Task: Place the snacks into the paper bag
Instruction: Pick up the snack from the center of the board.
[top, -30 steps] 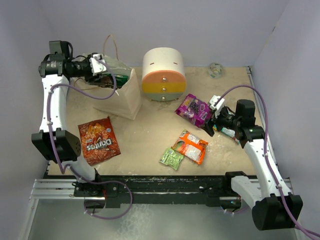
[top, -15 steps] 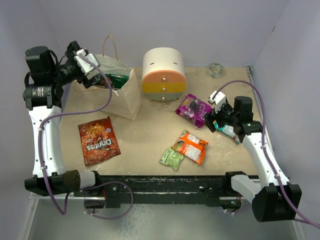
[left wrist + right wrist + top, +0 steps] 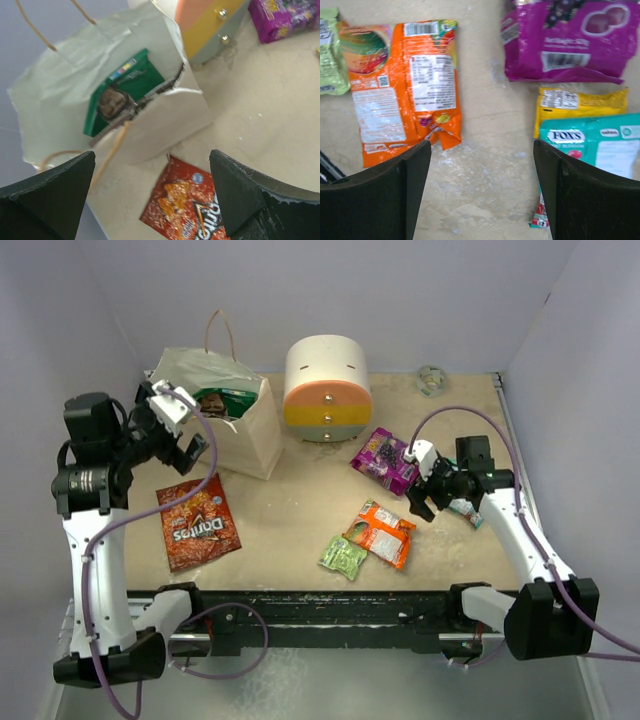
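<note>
Sandy tabletop (image 3: 300, 500) carries the loose snacks: a Doritos bag (image 3: 197, 521) on the left, an orange packet (image 3: 382, 531) and lime-green packet (image 3: 343, 556) mid-table, and a purple packet (image 3: 387, 459) and teal packet (image 3: 590, 145) on the right. All look light, crinkly and slippery, probably best pinched at a flat sealed edge. Behind the Doritos the paper bag (image 3: 245, 435) stands open, a green packet (image 3: 125, 85) inside; its thin walls could tip. The left gripper (image 3: 180, 428) hangs wide and empty beside it; the right gripper (image 3: 420, 485), also spread and empty, hovers between the orange and teal packets

Cream-white paper carrier bag (image 3: 160, 120): matt, creased. Red-orange Doritos packet (image 3: 198, 521), orange flat packet (image 3: 405, 85), purple packet (image 3: 565, 42): glossy, crinkled plastic film. Beige tabletop (image 3: 300, 510): matt, rough, gritty.
</note>
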{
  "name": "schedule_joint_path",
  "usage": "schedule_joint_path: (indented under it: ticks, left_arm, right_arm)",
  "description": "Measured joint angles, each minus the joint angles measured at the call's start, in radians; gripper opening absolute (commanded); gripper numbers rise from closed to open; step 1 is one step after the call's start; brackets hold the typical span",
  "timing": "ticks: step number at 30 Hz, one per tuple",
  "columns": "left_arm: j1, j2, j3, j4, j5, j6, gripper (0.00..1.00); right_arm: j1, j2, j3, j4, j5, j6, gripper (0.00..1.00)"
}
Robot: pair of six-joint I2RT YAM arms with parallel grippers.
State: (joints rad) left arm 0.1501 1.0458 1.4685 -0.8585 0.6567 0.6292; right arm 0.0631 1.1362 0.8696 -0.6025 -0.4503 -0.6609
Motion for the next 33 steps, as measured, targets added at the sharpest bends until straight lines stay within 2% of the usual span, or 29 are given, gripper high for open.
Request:
schedule_joint_path:
  ticks: [9, 22, 26, 33]
  left_arm:
    - [0.0, -0.146, -0.205, -0.049, -0.003, 0.004, 0.99]
    - [0.0, -0.133, -0.243, -0.048, 0.063, 0.021, 0.99]
    - [0.0, -0.124, -0.243, -0.048, 0.084, 0.039, 0.99]
    - [-0.029, -0.084, -0.243, -0.064, 0.101, 0.076, 0.99]
  right_arm:
    - [0.189, 0.132, -0.008, 0.006, -0.017, -0.023, 0.8]
    - [0.259, 0.353, -0.011, 0.073, -0.02, -0.023, 0.71]
    - [0.275, 0.402, -0.01, 0.076, -0.039, -0.024, 0.62]
    - [0.276, 0.406, -0.002, 0.062, -0.066, -0.031, 0.32]
